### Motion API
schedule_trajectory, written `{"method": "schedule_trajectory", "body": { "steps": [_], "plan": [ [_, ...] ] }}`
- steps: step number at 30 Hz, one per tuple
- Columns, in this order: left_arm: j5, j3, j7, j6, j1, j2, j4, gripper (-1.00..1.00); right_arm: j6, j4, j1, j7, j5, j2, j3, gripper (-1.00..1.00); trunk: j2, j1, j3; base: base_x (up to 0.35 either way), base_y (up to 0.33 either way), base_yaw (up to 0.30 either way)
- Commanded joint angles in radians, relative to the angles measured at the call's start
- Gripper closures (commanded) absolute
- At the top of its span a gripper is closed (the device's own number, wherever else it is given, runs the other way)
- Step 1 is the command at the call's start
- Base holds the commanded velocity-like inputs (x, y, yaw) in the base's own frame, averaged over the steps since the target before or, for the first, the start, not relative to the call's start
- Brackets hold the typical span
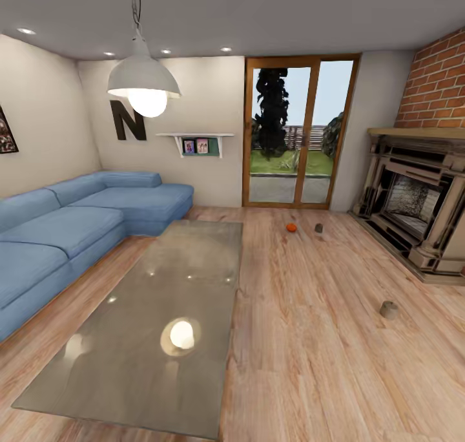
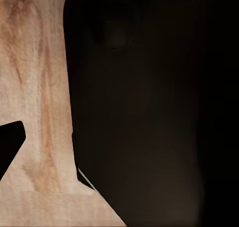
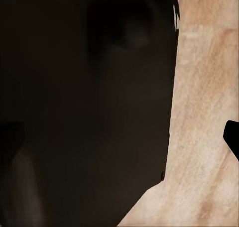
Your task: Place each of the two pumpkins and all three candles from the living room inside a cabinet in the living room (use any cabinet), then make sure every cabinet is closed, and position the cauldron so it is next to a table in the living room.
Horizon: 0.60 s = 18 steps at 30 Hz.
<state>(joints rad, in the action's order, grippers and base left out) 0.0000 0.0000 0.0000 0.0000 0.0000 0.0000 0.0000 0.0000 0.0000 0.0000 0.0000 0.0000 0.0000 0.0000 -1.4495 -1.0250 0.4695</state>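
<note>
Pumpkin (image 1: 291,227) sits on the wood floor (image 1: 310,338) near the glass door (image 1: 299,132), a candle (image 1: 318,227) just beside it. I see another candle (image 1: 389,309) nearer, before the fireplace (image 1: 413,203). The table (image 1: 161,319) is close. I can't tell either gripper's state.

I'm seeing little of my own arms right now. In the left wrist view a large dark body part (image 2: 144,112) is blocking most of the camera, and a black wedge (image 2: 10,142) is poking in at the edge. In the right wrist view a similar dark mass (image 3: 84,107) is sitting close to the lens, with a small black tip (image 3: 232,137) at the border. I cannot tell how either gripper's fingers are standing.
</note>
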Motion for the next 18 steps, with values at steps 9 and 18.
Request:
{"method": "schedule_trajectory", "body": {
  "steps": [9, 18],
  "plan": [
    [0.005, -0.003, 0.0, -0.042, -0.003, -0.006, -0.047, -1.0, -0.051, -0.051, -0.052, -0.008, -0.005, 0.013, 0.009, -1.0, -0.001, 0.0, 0.001, 0.0, 0.0, 0.0],
    [-0.02, -0.004, 0.002, -0.048, 0.009, -0.026, -0.048, -1.0, -0.091, -0.071, -0.073, 0.023, 0.042, 0.014, -0.026, -1.0, -0.001, 0.0, -0.001, -0.094, -0.091, -0.154]
  ]
}}
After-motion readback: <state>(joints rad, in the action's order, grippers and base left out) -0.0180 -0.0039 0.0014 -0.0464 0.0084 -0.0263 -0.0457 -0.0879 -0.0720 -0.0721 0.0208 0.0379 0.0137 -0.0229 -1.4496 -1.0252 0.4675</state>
